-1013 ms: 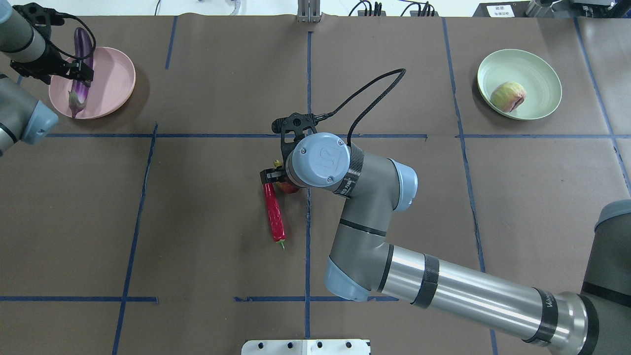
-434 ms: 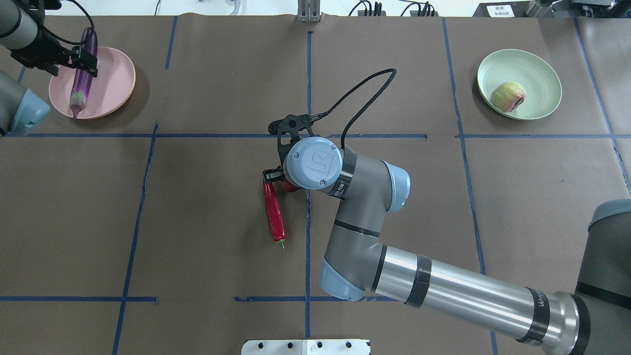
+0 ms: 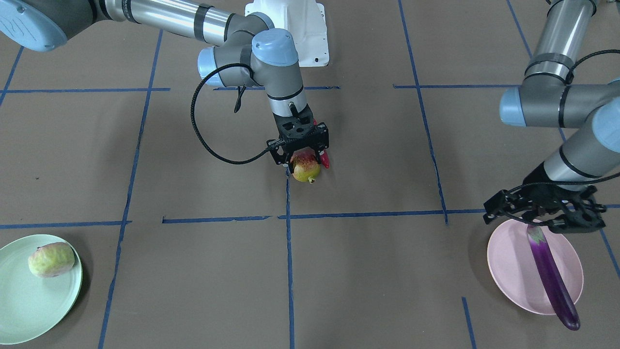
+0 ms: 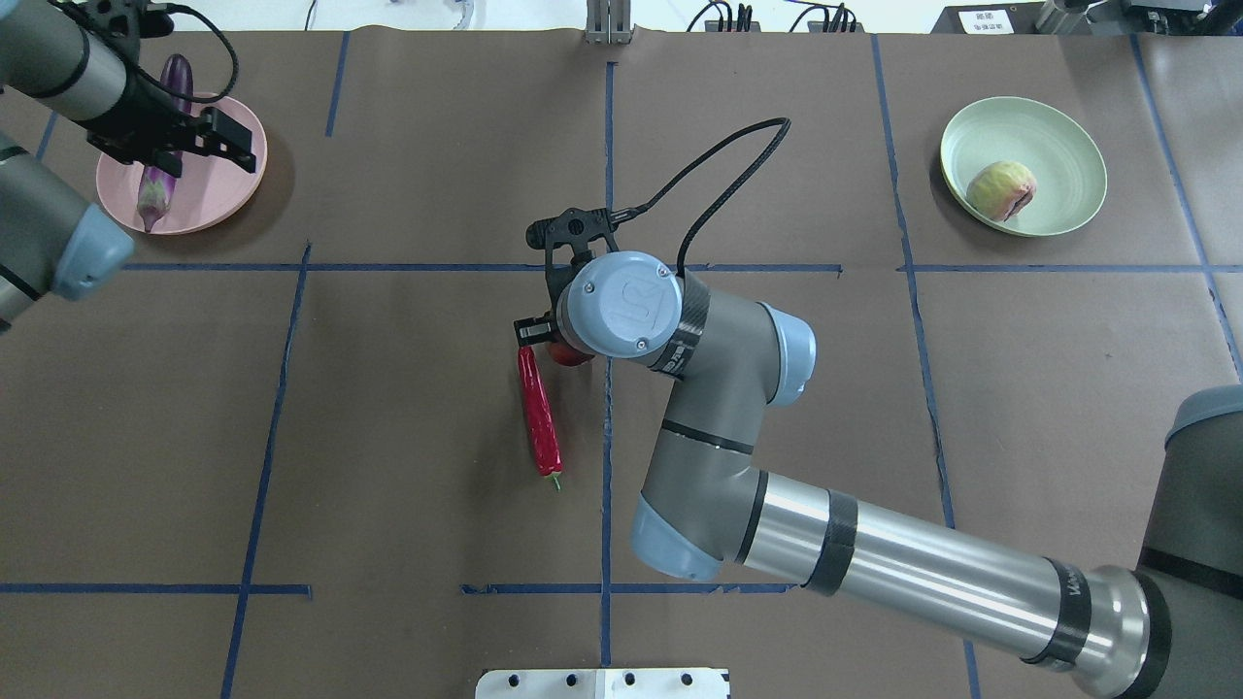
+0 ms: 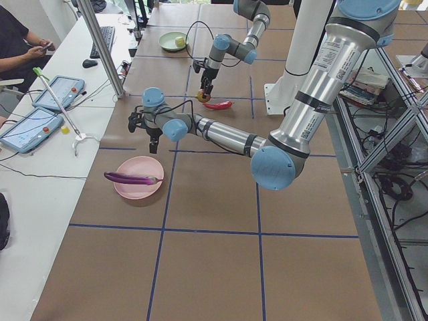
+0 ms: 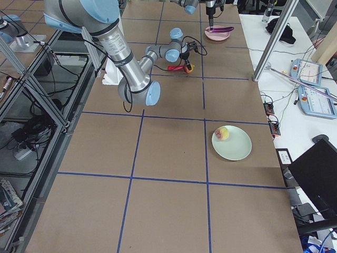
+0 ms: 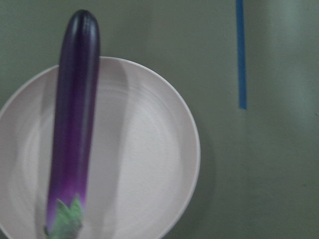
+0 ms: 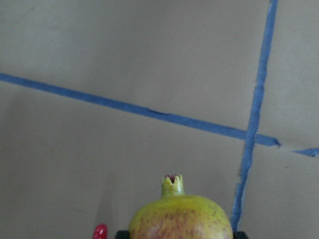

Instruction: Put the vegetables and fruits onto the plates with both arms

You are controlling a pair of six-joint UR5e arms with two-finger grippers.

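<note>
The purple eggplant (image 3: 552, 276) lies across the pale pink plate (image 3: 508, 261), its tip over the rim. It also shows in the left wrist view (image 7: 75, 124) and in the overhead view (image 4: 157, 186). My left gripper (image 3: 545, 218) hangs open and empty above the plate's robot-side edge (image 4: 218, 189). My right gripper (image 3: 300, 152) is shut on the yellow-green, red-blushed pomegranate (image 3: 306, 168) at the table's middle; the fruit's crown shows in the right wrist view (image 8: 179, 219). The red chili pepper (image 4: 539, 417) lies on the table right beside it. The blocky green-pink fruit (image 4: 1000, 189) sits on the mint green plate (image 4: 1063, 131).
Brown paper with blue tape lines (image 4: 607, 146) covers the table. The white base block (image 4: 602, 682) is at the near edge. My right arm's forearm (image 4: 874, 563) spans the near right part of the table. Operator desks with tablets (image 5: 40, 114) stand beyond the far edge.
My left gripper has come off the eggplant and moved up and to the right over the pink plate. My right gripper has just closed on the pomegranate and has barely shifted.
</note>
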